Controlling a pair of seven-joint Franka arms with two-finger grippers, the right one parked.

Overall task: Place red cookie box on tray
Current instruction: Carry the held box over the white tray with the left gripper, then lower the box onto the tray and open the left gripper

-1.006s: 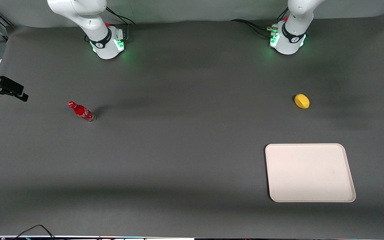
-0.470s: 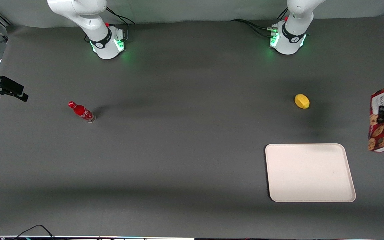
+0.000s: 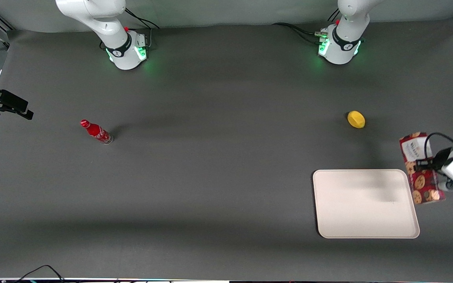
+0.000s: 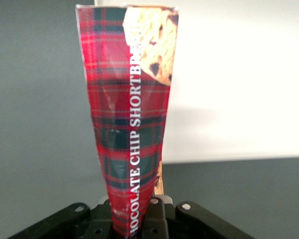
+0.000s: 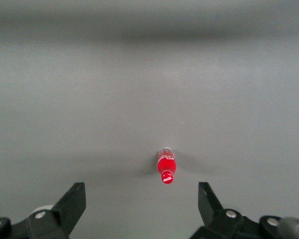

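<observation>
My left gripper (image 3: pixel 427 167) is shut on the red cookie box (image 3: pixel 421 167), a long dark red box printed with cookies and a white label at its farther end. It holds the box in the air beside the tray's edge at the working arm's end of the table. In the left wrist view the tartan box (image 4: pixel 132 124) stands up from between the gripper (image 4: pixel 137 226) fingers, with the tray (image 4: pixel 239 74) beneath and beside it. The cream-white tray (image 3: pixel 364 204) lies flat on the grey table, with nothing on it.
A yellow lemon-like object (image 3: pixel 356 119) lies farther from the front camera than the tray. A red bottle (image 3: pixel 96 131) lies toward the parked arm's end of the table, also seen in the right wrist view (image 5: pixel 166 167).
The gripper with the red cookie box came in from the working arm's end of the table, then moved nearer to the front camera and closer to the tray's edge.
</observation>
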